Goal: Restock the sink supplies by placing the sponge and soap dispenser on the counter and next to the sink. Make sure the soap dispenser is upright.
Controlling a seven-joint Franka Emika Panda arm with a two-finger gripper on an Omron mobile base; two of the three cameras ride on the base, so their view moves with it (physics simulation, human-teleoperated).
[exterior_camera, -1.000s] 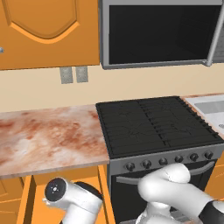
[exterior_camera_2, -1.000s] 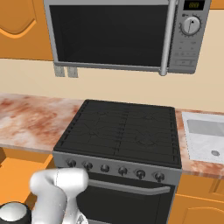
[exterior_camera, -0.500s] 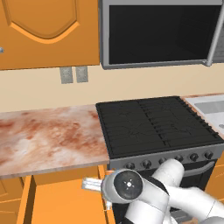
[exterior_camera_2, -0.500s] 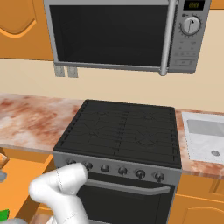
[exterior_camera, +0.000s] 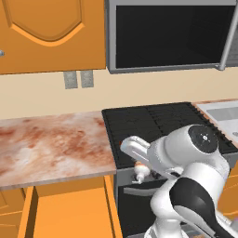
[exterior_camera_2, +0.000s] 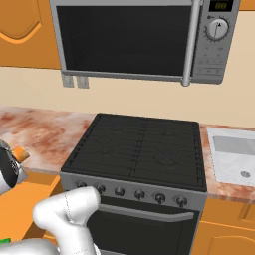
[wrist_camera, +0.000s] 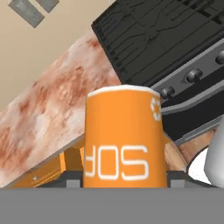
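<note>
Simulated kitchen: orange cabinets, black gas stovetop (exterior_camera_2: 139, 149) under a grey microwave (exterior_camera_2: 144, 40), reddish-brown and cream marbled stone counter (exterior_camera: 51, 146) to stovetop's left. Light grey sink basin (exterior_camera_2: 234, 157) set in counter at far right, well apart from arm. Small amber-orange soap dispenser (wrist_camera: 124, 138) with white lettering seen close in hand view, lettering upside down, so bottle inverted. Small dark two-finger gripper (wrist_camera: 124, 181) closed on bottle's sides, fingertips mostly hidden behind it. White pump end with an orange patch visible under the wrist (exterior_camera: 142, 169) in left base view, low, in front of oven. Held low beside an open orange drawer (exterior_camera: 69, 214); judged mid-carry toward sink side. Bright green sliver (exterior_camera_2: 4, 242) at lower left edge, probably sponge; too small to confirm. Upright orientation to be checked before release.
</note>
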